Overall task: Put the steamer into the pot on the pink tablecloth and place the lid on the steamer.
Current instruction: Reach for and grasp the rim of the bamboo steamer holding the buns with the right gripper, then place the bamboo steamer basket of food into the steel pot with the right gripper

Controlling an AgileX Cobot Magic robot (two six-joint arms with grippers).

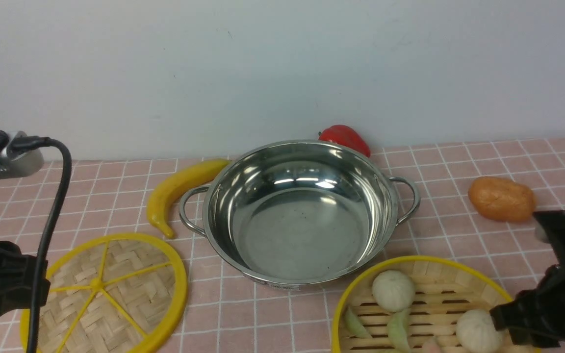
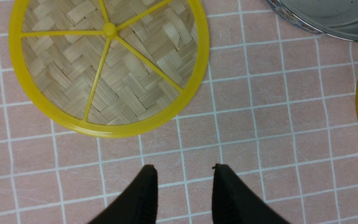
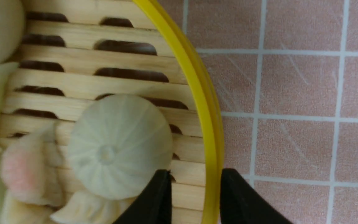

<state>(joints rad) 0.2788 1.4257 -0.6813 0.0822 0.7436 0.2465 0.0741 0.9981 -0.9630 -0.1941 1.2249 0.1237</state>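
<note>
The shiny steel pot (image 1: 302, 215) stands empty mid-table on the pink tablecloth (image 1: 272, 314). The steamer (image 1: 429, 304), holding white buns and dumplings, sits on the cloth in front of the pot to the right. My right gripper (image 3: 194, 174) is open and straddles the steamer's yellow rim (image 3: 211, 149), one finger inside the basket by a bun (image 3: 117, 146), the other outside. The lid (image 1: 111, 294) lies flat at front left. My left gripper (image 2: 183, 168) is open over bare cloth just short of the lid (image 2: 107, 65), with nothing between its fingers.
A yellow banana (image 1: 179, 189) lies by the pot's left handle. A red pepper (image 1: 346, 137) sits behind the pot against the wall. An orange-brown potato-like piece (image 1: 502, 198) lies at the right. A black cable (image 1: 49, 220) hangs at the left.
</note>
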